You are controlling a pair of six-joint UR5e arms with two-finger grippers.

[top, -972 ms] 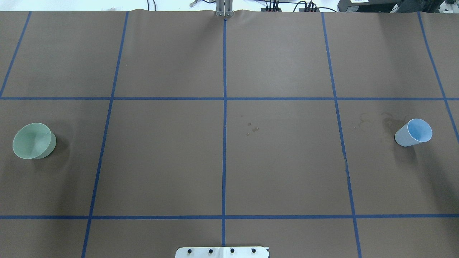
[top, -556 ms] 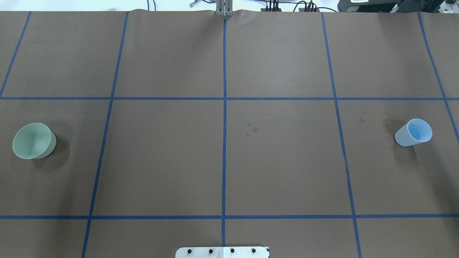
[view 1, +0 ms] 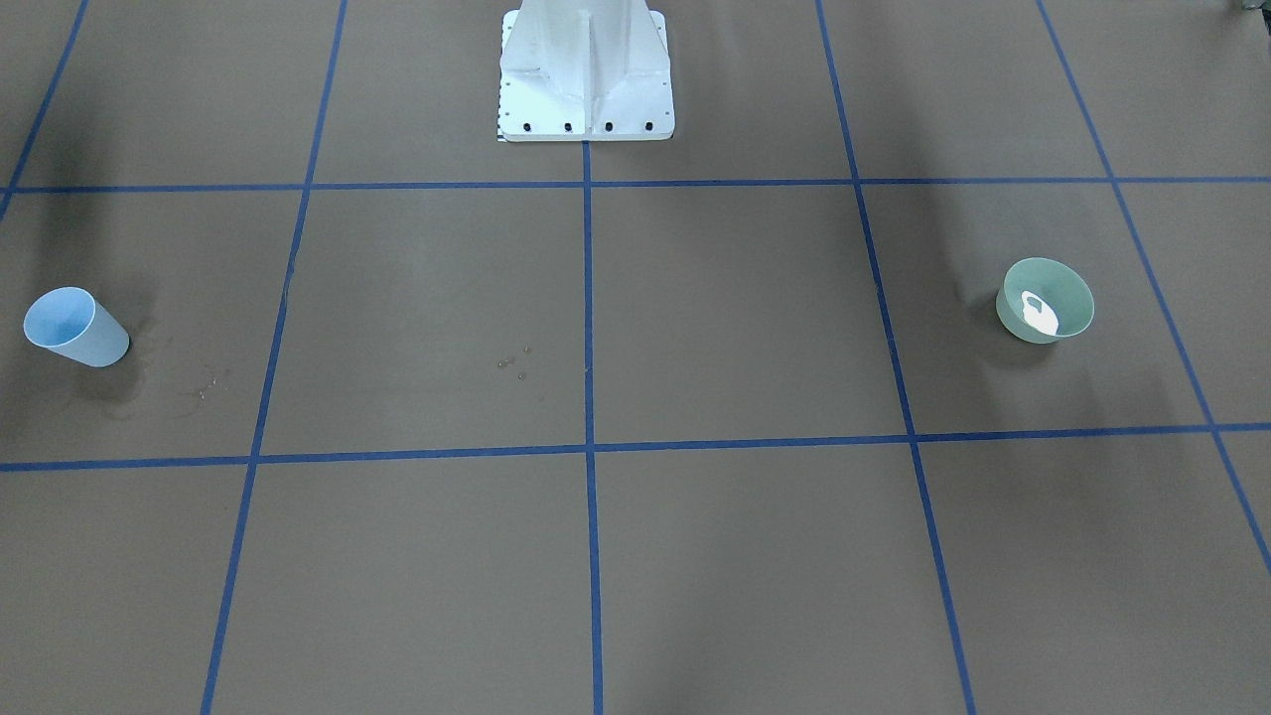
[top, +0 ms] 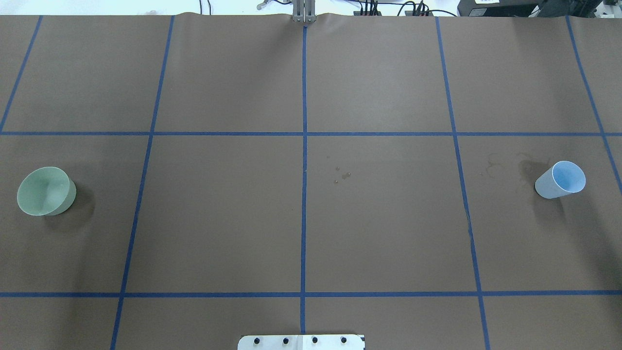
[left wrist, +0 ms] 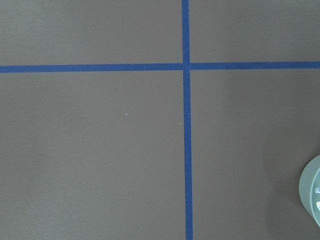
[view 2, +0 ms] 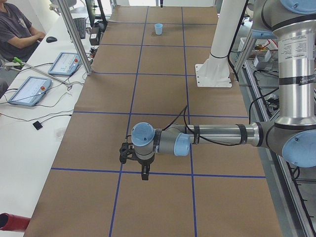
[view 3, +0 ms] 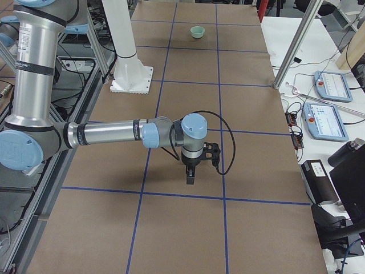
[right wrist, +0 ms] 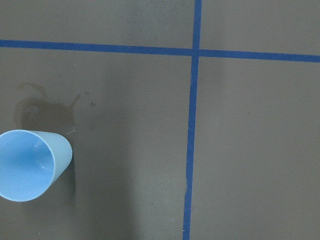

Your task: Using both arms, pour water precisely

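Observation:
A green bowl [top: 46, 190] stands at the table's left. It shows a bright white glint of water [view 1: 1039, 316] in the front view and sits at the right edge of the left wrist view [left wrist: 313, 192]. A light blue cup [top: 560, 179] stands upright at the right, and the right wrist view [right wrist: 29, 164] shows a faint sheen inside it. My left gripper [view 2: 144, 173] and my right gripper [view 3: 190, 177] hang over the table and show only in the side views. I cannot tell whether they are open or shut. Both look empty.
A dark wet stain [right wrist: 46, 107] lies beside the cup, and small droplets [top: 342, 175] lie right of the table's centre. The white pedestal [view 1: 586, 74] stands at the robot's edge. Blue tape lines grid the brown table. Operators' tablets [view 3: 324, 120] lie on the far side bench.
Faint ripple lines inside the green bowl have smoothed out. The cup and the bowl have not moved, and no arm enters the overhead view.

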